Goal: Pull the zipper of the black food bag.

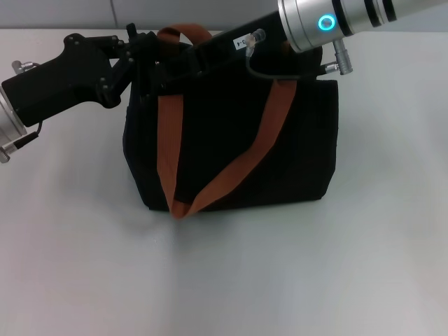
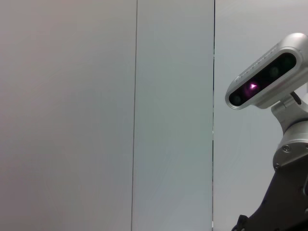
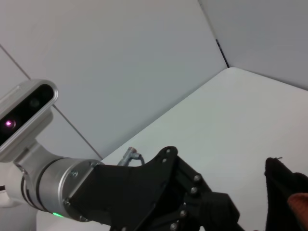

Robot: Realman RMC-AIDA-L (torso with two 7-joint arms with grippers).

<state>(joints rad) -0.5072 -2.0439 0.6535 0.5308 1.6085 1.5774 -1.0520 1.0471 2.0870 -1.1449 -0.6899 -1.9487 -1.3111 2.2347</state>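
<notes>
The black food bag (image 1: 231, 150) stands upright on the white table, with rust-orange straps (image 1: 169, 140) down its face. My left gripper (image 1: 143, 61) reaches in from the left and sits at the bag's top left corner. My right arm crosses over the bag's top from the upper right, and its gripper (image 1: 168, 75) is right beside the left one at the same top edge. The zipper is hidden behind the two grippers. The right wrist view shows the left gripper (image 3: 207, 211) and a corner of the bag (image 3: 281, 185).
The white table (image 1: 280, 280) spreads around the bag, with a grey wall behind it. The left wrist view shows wall panels and the right arm's wrist camera (image 2: 262, 79).
</notes>
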